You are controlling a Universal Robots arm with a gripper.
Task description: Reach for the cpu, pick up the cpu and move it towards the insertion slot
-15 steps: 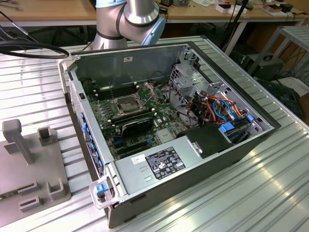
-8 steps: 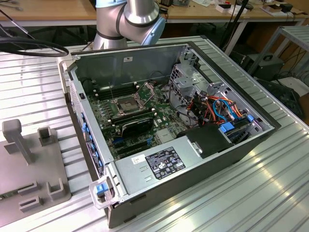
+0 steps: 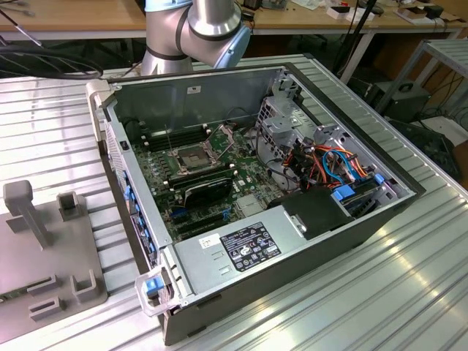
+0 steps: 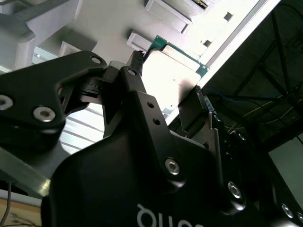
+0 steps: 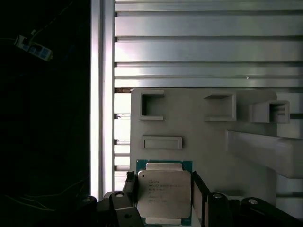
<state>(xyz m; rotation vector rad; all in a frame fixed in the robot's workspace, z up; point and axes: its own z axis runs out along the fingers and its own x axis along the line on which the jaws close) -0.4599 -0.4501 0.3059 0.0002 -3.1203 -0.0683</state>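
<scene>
The cpu (image 5: 164, 193), a square chip with a dull silver face on a green edge, sits between my two black fingertips in both wrist views. My gripper (image 5: 164, 197) is shut on it, one finger (image 5: 129, 189) against each side. The second wrist view shows the cpu (image 4: 173, 71) in the same grip of the gripper (image 4: 168, 78), over the grey fixture plate (image 5: 208, 156). The insertion slot (image 3: 189, 157), a silver-framed square socket with a dark centre, lies on the motherboard inside the open computer case (image 3: 197, 95), in the exterior view.
The grey fixture plate (image 3: 51, 248) with a post (image 3: 22, 212) and small brackets lies at the exterior view's left, beside the case. The arm's base (image 3: 190, 29) stands behind the case. A black finned block (image 3: 208, 189) and coloured cables (image 3: 329, 164) crowd the case.
</scene>
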